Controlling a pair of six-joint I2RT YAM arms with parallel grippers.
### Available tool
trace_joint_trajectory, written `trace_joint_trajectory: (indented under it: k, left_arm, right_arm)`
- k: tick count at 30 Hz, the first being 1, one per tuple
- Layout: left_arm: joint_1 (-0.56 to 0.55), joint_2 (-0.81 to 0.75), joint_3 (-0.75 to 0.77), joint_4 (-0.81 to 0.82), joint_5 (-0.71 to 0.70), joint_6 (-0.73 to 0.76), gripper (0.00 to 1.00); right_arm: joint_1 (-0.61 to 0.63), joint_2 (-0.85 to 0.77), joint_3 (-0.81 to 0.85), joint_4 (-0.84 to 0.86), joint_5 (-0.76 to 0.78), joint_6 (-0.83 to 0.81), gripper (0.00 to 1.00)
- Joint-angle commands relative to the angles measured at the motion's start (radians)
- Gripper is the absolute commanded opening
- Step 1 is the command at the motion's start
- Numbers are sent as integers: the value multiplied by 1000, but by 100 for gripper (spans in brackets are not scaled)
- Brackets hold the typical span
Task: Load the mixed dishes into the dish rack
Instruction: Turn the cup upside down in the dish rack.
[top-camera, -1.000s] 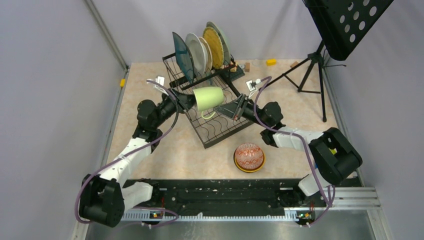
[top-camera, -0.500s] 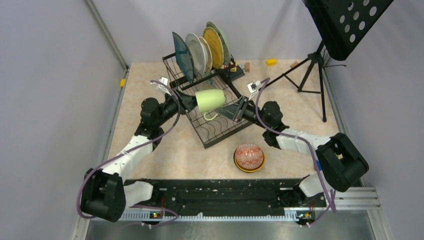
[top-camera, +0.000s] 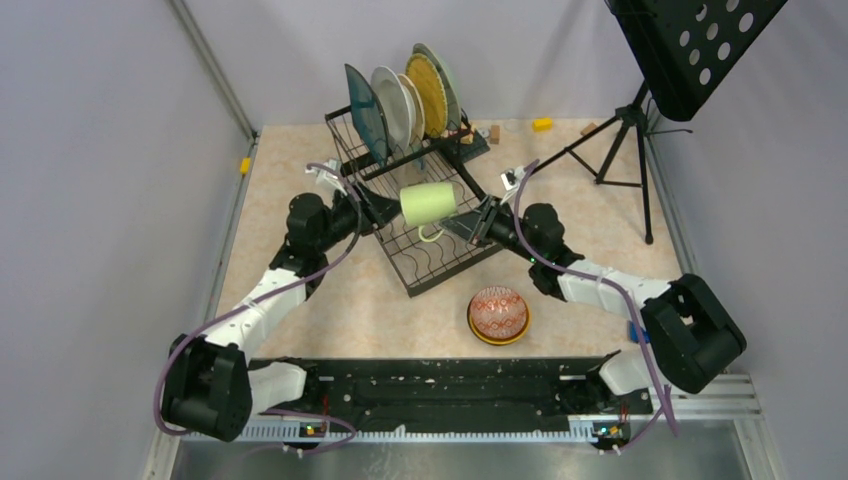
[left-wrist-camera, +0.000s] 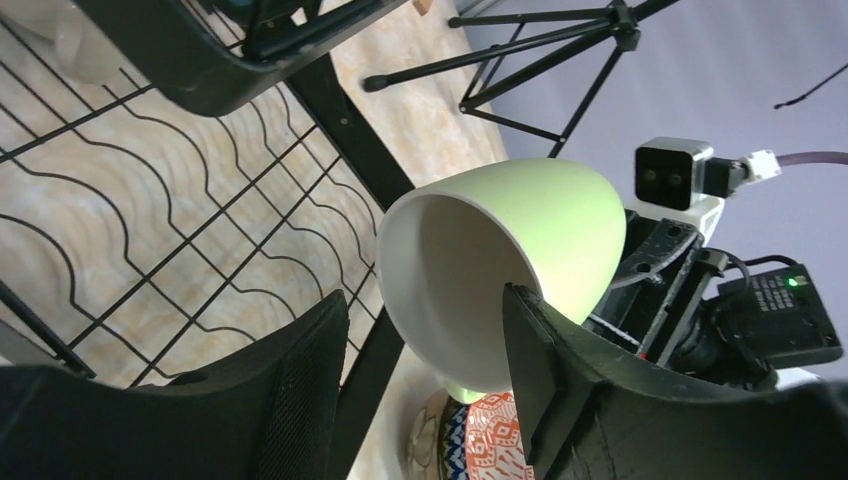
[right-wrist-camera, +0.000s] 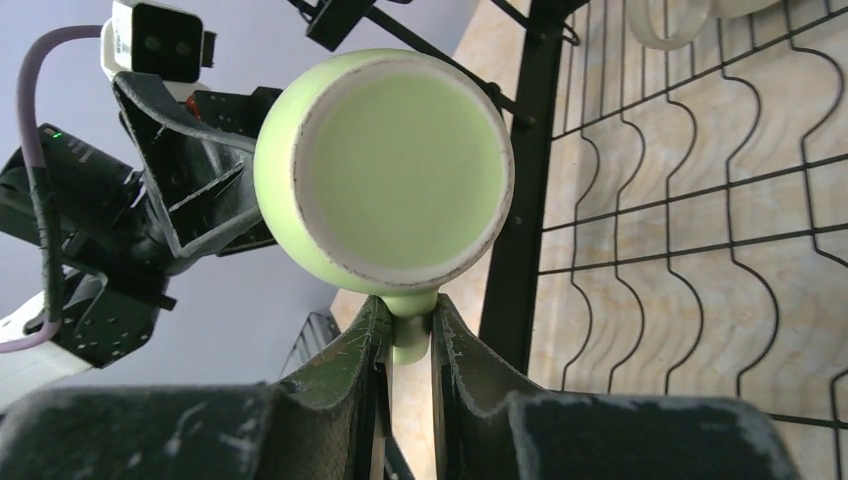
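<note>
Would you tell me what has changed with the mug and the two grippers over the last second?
The left gripper has opened and let go of the light-green mug, which has shifted slightly to the right over the dish rack. The right gripper stays clamped on the mug's handle and seems to hold it alone. The plates in the rack and the red-patterned bowl on the table have not moved.

The left arm (top-camera: 262, 300) is reaching up the top view toward 1 o'clock. It is bending at the wrist, so the left gripper (left-wrist-camera: 422, 310) is pointing to 3 o'clock. Its two fingers (left-wrist-camera: 300, 390) are standing apart. The right arm (top-camera: 600, 285) is stretching toward 10 o'clock. The right gripper (right-wrist-camera: 410, 318) is pointing to 9 o'clock, facing the left one, and is pinching the handle of the green mug (right-wrist-camera: 400, 165).
</note>
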Motion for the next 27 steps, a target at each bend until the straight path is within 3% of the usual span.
trace_joint_trajectory:
  k: [1, 16, 27]
  left_arm:
    - [0, -24, 46, -63, -38, 55, 62]
    - [0, -66, 82, -298, -203, 172, 63]
    - [0, -86, 76, -373, -310, 183, 74]
  right_arm:
    - [-1, -83, 21, 7, 57, -75, 0]
    - [1, -115, 86, -228, 156, -234, 0]
    - [21, -56, 243, -414, 221, -436, 0]
